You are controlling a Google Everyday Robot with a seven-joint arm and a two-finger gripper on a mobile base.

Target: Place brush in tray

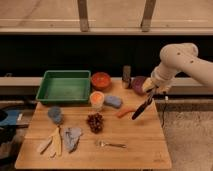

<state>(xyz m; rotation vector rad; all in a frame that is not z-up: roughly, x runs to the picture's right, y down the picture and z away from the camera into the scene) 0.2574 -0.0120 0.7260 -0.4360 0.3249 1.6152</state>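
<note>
In the camera view, a single wooden table (135,150) stood before a dark wall, with one white robot arm (187,57) reaching in from the right. Its one gripper (151,90) hung over the table's right part, just beside the purple bowl (137,83), and its fingers were closed tight on the upper end of the brush (142,106). There was one brush. It slanted down and to the left from the gripper, its lower end near the tip of the one carrot (125,112); whether that end touched the table could not be told. The brush was well apart from the tray (65,86).

The one green tray sat at the table's back left corner, and nothing could be seen inside it. There were two bowls: the orange bowl (101,80) just beside the tray's right side and the purple one further right. Between them stood one small dark bottle (127,76), upright.

There were two cups: an orange-topped one (97,100) in front of the orange bowl and a blue one (55,114) near the left edge. One blue-grey block, perhaps a sponge (113,101), lay just right of the orange-topped cup.

Nearer the front lay one bunch of dark grapes (95,122), one silver fork (111,145) and one crumpled grey cloth (71,137). Beside the cloth were what looked like two pale utensils (51,143), too blurred to name.
</note>
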